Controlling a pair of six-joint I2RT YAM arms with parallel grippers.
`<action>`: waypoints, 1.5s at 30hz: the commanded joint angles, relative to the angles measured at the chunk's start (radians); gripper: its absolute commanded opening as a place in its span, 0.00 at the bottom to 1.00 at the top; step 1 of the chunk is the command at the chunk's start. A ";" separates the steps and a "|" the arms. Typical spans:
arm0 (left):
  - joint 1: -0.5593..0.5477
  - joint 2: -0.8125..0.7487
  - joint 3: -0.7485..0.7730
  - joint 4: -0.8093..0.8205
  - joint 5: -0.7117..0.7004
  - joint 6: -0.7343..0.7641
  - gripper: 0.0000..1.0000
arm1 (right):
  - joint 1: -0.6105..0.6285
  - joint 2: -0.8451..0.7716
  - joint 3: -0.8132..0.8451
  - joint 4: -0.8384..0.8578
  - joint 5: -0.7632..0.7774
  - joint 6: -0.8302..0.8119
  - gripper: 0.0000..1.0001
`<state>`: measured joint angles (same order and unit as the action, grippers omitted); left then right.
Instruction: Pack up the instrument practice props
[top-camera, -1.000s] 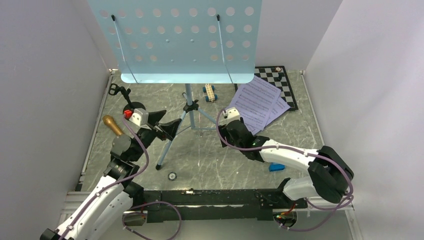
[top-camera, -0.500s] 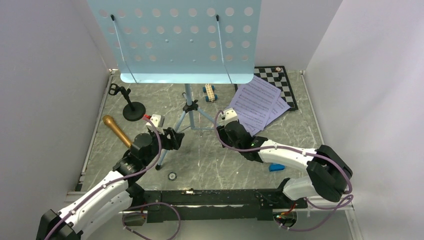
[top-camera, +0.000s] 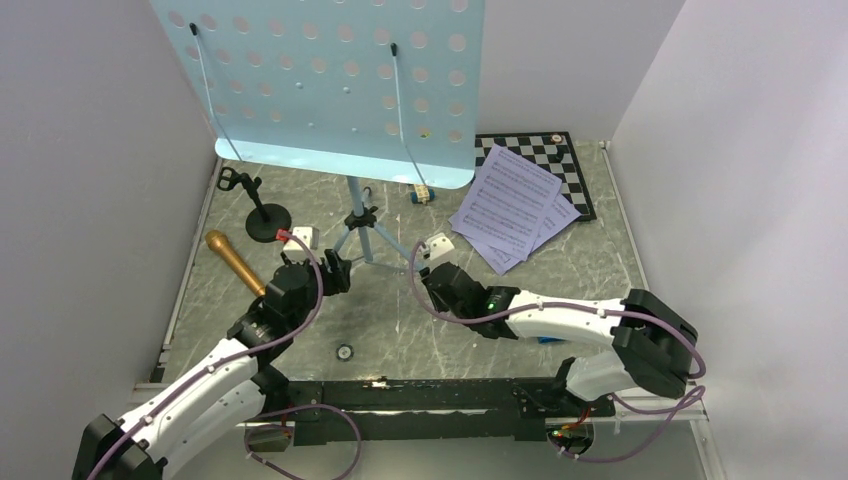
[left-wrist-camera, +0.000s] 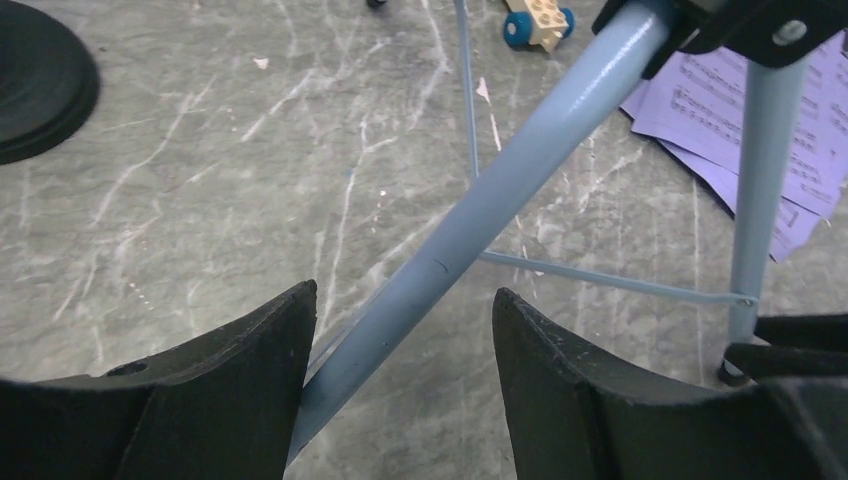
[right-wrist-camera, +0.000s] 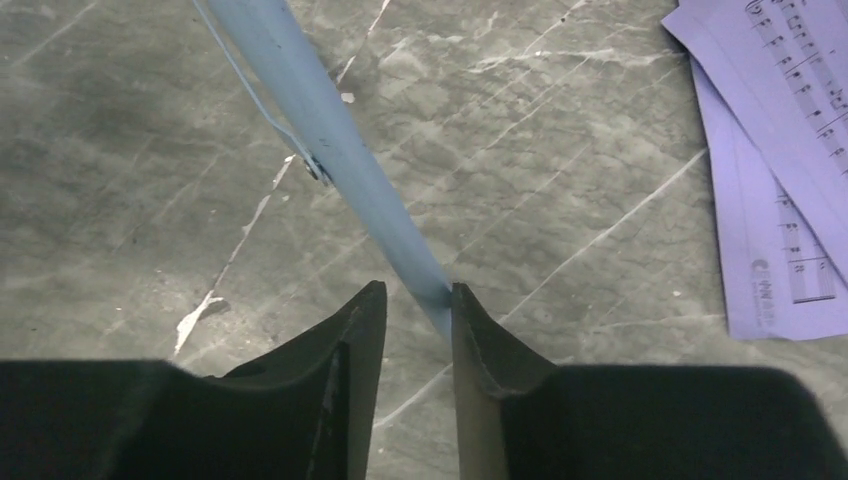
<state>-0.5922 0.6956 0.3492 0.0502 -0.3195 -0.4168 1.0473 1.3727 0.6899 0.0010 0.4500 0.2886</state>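
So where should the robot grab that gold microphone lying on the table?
The gold-brown microphone lies flat on the grey marble table, so come straight down from above and close the tool across the middle of its slim handle, below the fatter rounded head.

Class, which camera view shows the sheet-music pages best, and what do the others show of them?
Top external: the sheet-music pages lie whole, fanned, overlapping the chessboard. Left wrist shows only part, top right, behind a leg of the music stand. Right wrist shows just a cropped edge.
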 joint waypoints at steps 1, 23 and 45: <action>-0.004 -0.030 0.029 -0.004 -0.032 -0.027 0.68 | 0.072 0.000 0.007 0.082 -0.071 0.131 0.27; -0.004 -0.279 0.017 0.060 0.013 0.016 0.85 | 0.291 0.037 0.056 0.045 0.083 0.228 0.50; -0.006 -0.143 0.078 -0.230 -0.063 0.035 0.83 | -0.092 0.020 0.099 0.062 -0.312 -0.070 0.76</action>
<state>-0.5938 0.5190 0.3874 -0.2043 -0.3790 -0.4076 0.9630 1.3315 0.7357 0.0212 0.1982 0.2649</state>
